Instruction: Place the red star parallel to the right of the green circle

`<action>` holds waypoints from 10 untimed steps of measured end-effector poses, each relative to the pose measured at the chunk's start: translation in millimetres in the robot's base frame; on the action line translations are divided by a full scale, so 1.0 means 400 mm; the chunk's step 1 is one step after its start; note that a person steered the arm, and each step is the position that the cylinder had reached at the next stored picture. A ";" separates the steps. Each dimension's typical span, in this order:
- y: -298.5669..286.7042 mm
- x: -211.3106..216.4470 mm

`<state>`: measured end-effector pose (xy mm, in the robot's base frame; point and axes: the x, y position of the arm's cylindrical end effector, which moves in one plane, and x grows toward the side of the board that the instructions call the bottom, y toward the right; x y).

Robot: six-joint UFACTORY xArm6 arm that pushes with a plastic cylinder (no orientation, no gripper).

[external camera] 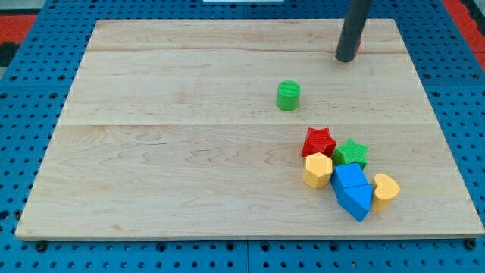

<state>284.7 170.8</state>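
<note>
Resting near the view's top right of the wooden tabletop, our tool, a bare rod grasping nothing, sets its tip well above the green circle; the red star sits below-right, touching the green star and the yellow hexagon.

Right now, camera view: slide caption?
My tip at board's top right; green circle alone mid-board; red star clustered below it.

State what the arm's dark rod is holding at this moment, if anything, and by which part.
Nothing is held. My tip rests near the wooden board's top edge, apart from the green circle block and the red star block.
</note>
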 end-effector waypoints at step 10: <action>-0.117 0.530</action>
<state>496.7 123.9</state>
